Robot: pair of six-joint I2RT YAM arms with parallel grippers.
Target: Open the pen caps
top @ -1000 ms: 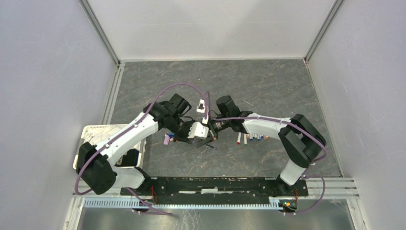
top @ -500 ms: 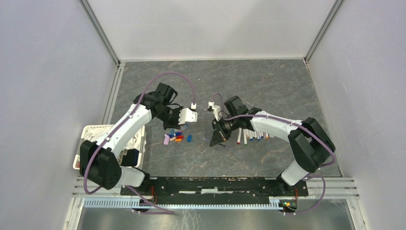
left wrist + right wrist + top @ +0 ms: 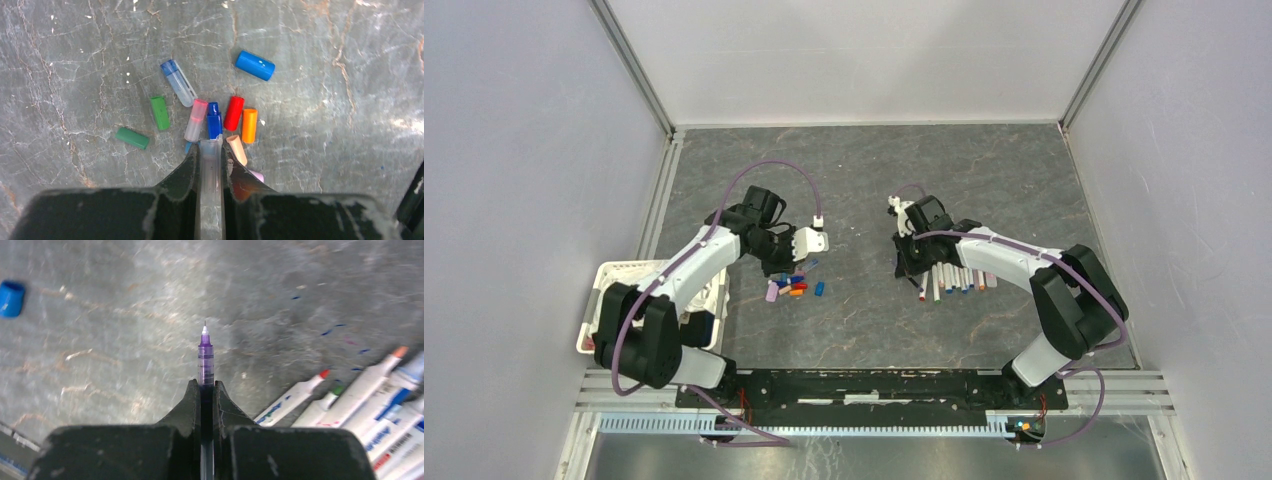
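Task looks nearly finished: the left hand pinches a pale cap over the loose pen caps. Well right of that heap, where the other bared pens lie, the right hand grips an uncapped purple pen.

The left gripper hangs over a cluster of coloured pen caps, one blue cap lying just apart. The right gripper sits at the left end of a row of pens; it holds an uncapped purple one.
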